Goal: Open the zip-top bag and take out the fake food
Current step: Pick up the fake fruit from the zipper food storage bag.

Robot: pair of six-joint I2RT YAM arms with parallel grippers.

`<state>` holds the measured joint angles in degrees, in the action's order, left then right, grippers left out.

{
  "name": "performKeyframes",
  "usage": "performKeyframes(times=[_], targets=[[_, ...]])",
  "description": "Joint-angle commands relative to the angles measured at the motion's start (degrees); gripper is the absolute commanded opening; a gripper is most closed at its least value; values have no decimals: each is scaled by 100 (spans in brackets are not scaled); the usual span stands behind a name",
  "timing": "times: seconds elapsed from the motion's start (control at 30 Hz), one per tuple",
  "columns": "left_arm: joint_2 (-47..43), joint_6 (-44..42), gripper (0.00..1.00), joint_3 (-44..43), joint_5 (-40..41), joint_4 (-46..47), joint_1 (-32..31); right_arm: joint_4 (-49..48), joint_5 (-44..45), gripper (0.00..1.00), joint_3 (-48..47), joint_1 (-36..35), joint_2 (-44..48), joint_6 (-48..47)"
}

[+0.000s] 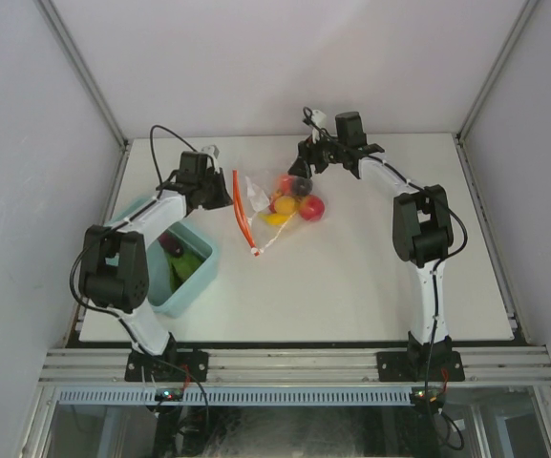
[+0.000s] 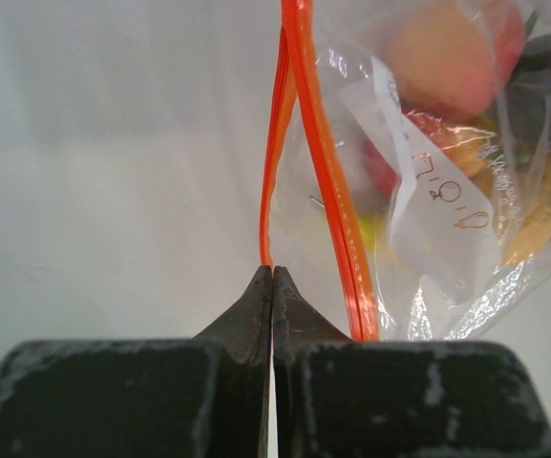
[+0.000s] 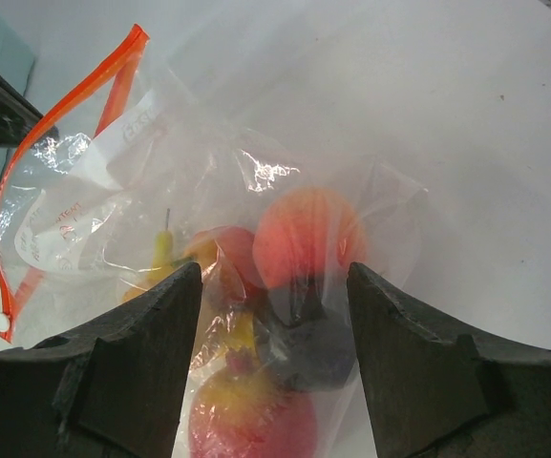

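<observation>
The clear zip-top bag (image 1: 273,202) lies mid-table with the fake food (image 1: 294,202) inside: a peach-orange fruit (image 3: 306,234), a dark purple piece (image 3: 323,343), a red and yellow fruit (image 3: 251,415) and a yellow piece (image 3: 163,250). Its orange zip strip (image 1: 243,210) is parted, with the white slider (image 3: 4,322) at the near end. My left gripper (image 2: 272,272) is shut on nothing beside one lip of the strip (image 2: 273,181); the other lip (image 2: 325,172) runs free to its right. My right gripper (image 3: 275,286) stands open, its fingers straddling the bag's closed end over the fruits.
A light blue bin (image 1: 201,279) stands at the left under my left arm, with green pieces (image 1: 185,263) and a dark one in it. Grey walls enclose the table on three sides. A white label (image 2: 428,191) sits inside the bag.
</observation>
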<state>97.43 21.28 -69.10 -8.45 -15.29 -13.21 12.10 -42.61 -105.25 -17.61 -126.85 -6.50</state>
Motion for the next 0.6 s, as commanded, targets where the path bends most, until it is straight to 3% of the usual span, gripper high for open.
performKeyframes(times=[0.0,0.3,0.57], targets=[[205,-141,0,-446,-427,90,-50,-39,-166,62,-213,20,132,-132],[645,-22,1,-515,-1253,534,-107,540,-817,61,104,18,391,-1451],[1047,100,7,-760,-1962,927,-135,241,-1914,65,1789,87,1355,-4293]])
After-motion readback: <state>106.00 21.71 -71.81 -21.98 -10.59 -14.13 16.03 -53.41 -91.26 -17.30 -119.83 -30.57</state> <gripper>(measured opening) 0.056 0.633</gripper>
